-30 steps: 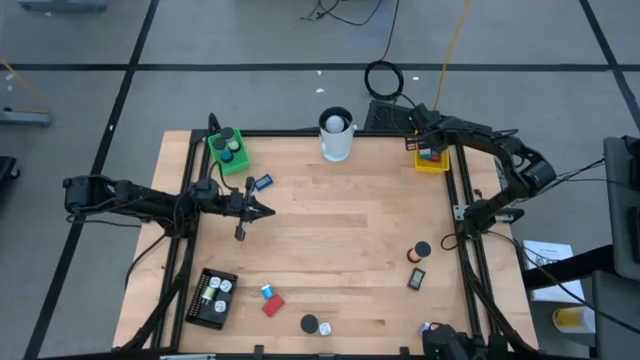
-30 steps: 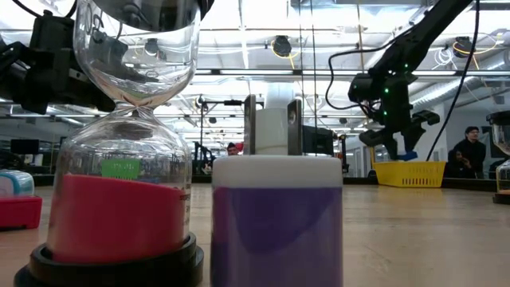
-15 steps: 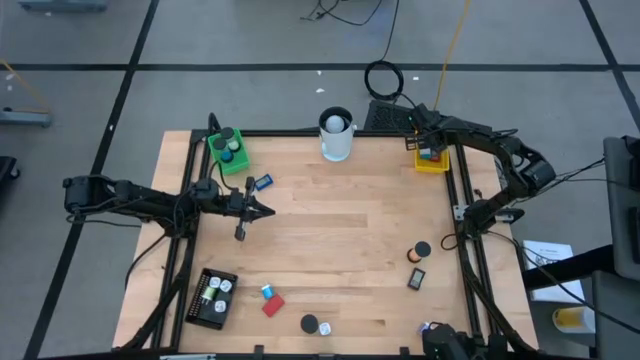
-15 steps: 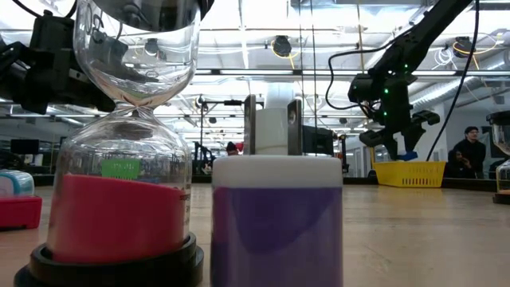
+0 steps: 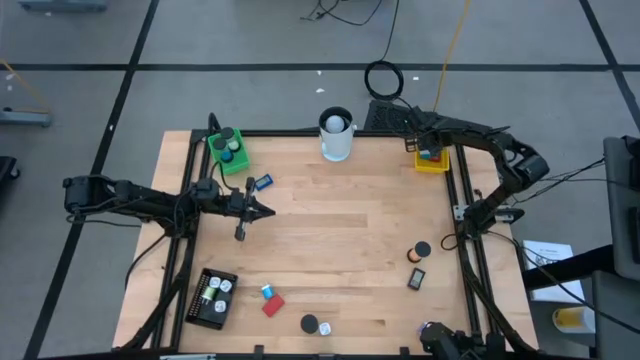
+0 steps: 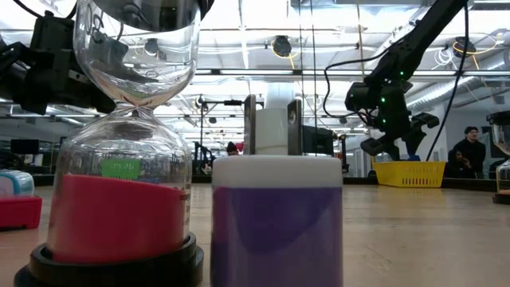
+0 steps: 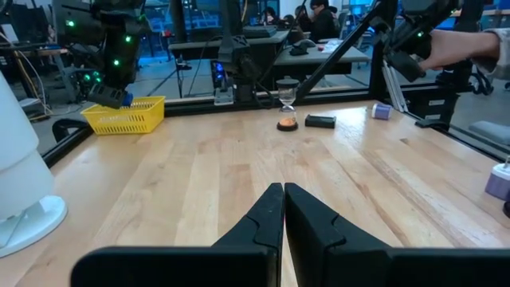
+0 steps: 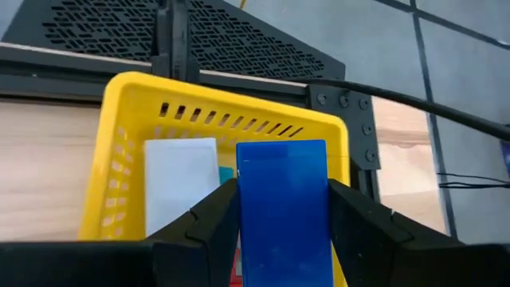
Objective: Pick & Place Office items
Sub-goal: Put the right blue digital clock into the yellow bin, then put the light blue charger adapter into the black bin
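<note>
At the table's far right corner, my right gripper (image 5: 428,150) hangs over the yellow tray (image 5: 433,162) (image 8: 127,104) and is shut on a blue block (image 8: 283,207). A white piece (image 8: 179,179) lies in that tray. The left wrist view shows the same block (image 7: 111,96) above the tray (image 7: 127,118). Left of the table's middle, my left gripper (image 5: 265,211) (image 7: 283,203) is shut, level and holds nothing. Loose items lie about the table: a blue piece (image 5: 263,183), a red block (image 5: 272,306) and a black cap (image 5: 310,323). My right gripper pinches the blue block by its two long sides (image 8: 243,215) between its two fingers (image 8: 209,219). The fingers slant down from above and lie along the block. The block is lifted clear above the yellow tray's inside.
A green tray (image 5: 228,150) and a tall white cup (image 5: 336,136) stand at the far edge, and a black tray (image 5: 212,298) at the near left. A small hourglass (image 5: 413,256) and a dark piece (image 5: 417,279) lie near the right edge. Bare wood spans the middle.
My right gripper has tipped and turned a little over the yellow tray, keeping the blue block between its fingers.
</note>
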Controlling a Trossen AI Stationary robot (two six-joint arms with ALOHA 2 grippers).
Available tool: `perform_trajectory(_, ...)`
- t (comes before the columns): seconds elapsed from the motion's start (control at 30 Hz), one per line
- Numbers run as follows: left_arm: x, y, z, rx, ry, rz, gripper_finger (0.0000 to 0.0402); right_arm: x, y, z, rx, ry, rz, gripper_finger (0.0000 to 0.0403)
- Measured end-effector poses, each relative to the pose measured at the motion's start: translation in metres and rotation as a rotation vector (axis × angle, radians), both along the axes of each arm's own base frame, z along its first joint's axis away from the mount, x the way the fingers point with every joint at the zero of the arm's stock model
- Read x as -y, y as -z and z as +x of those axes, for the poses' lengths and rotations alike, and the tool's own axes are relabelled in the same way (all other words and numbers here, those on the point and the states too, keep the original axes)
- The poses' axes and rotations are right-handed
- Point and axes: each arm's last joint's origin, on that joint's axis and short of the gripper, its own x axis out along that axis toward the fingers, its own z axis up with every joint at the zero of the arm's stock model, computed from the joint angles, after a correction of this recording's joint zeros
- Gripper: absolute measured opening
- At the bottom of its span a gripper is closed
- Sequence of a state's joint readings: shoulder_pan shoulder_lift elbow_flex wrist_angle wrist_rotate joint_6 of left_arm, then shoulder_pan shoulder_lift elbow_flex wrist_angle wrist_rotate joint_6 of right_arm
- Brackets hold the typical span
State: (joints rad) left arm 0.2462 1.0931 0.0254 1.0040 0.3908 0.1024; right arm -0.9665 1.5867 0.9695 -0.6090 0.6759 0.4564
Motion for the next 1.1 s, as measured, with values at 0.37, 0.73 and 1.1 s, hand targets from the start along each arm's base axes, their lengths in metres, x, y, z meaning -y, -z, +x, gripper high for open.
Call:
perform_trajectory(0.37,0.000,0.000,0.000,-0.002,0.000,0.000,0.0021,0.001,0.007,0.001,0.010,0.011,0.029,0.0161)
perform_trajectory(0.73,0.000,0.000,0.000,-0.006,-0.008,-0.001,0.0021,0.003,0.015,0.002,-0.023,0.019,0.040,0.0180)
perform_trajectory(1.1,0.000,0.000,0.000,-0.005,-0.009,-0.001,0.0021,0.003,0.012,0.002,-0.010,0.017,0.047,0.0259)
